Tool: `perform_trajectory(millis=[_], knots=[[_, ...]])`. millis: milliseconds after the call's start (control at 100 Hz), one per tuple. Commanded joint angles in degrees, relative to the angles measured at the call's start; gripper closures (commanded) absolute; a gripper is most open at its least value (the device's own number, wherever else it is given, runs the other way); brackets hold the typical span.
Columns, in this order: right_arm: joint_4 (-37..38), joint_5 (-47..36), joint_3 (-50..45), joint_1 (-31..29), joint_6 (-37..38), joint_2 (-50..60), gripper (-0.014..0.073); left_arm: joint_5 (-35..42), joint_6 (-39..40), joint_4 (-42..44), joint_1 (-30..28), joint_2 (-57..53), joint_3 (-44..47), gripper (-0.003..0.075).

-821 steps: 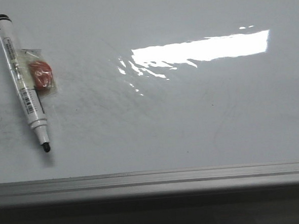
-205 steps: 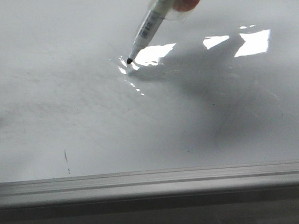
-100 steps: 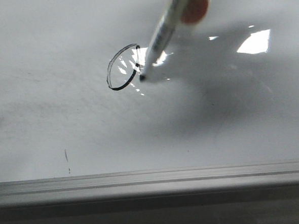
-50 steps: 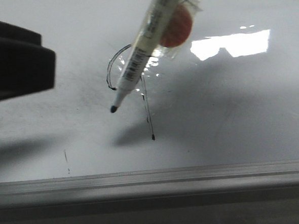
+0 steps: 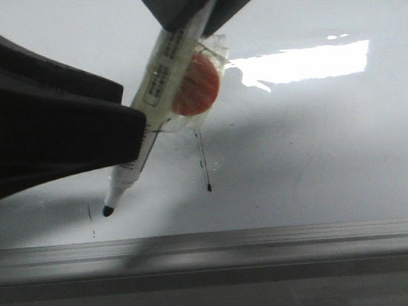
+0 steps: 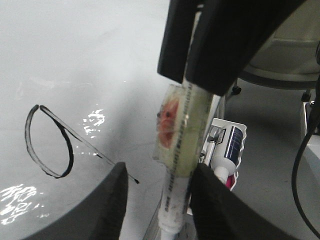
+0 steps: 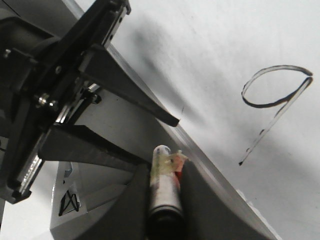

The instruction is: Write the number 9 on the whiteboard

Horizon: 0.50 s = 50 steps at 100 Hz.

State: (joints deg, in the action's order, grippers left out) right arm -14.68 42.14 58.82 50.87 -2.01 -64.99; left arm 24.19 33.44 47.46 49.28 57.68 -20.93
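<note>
Glossy white whiteboard (image 5: 315,153), grey metal frame along its near edge, glare strip at upper right.

Front view. Marker (image 5: 161,107) with a red blob taped to its barrel, long axis slanting from upper right down to lower left, black tip low near the frame beside a small stray dash. Right gripper (image 5: 188,5) at the top edge, dark fingers clamped on the marker's upper barrel. Left gripper (image 5: 122,120) fills the left side, one dark finger reaching to the barrel's middle. Only the tail of the number 9 (image 5: 204,160) shows; the loop is hidden behind marker and tape.

Left wrist view. The number 9 (image 6: 52,142) complete: oval loop joined to a long slanted tail. Left fingers (image 6: 107,200) spread apart, marker (image 6: 182,130) standing between them, right gripper (image 6: 192,47) holding it from above.

Right wrist view. Marker (image 7: 164,187) pinched between the right gripper (image 7: 164,185) jaws. Left gripper (image 7: 150,137) open, jaws either side of the pen's line. Number 9 (image 7: 272,100) well apart on the board.

Judgement: figure done; a handover looks next, pen axis lying across the left gripper's gap.
</note>
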Motion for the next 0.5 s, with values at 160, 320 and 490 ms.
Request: perform_trajectory(millis=[160,320,490], knots=[[-4.55,-4.74,1.93,0.12,0.12,0.84,0.0646,2.99,0.62,1.42,-0.01,-0.36,-1.75,0.0438],[-4.64,-4.53,1.93,0.12,0.12,0.84,0.0646,2.99,0.62,1.42,-0.01,-0.36,-1.75,0.0490],[-4.64,-4.53,1.93,0.12,0.12,0.84,0.0645,2.99,0.62,1.49,-0.01,-0.36,-1.75,0.0703]])
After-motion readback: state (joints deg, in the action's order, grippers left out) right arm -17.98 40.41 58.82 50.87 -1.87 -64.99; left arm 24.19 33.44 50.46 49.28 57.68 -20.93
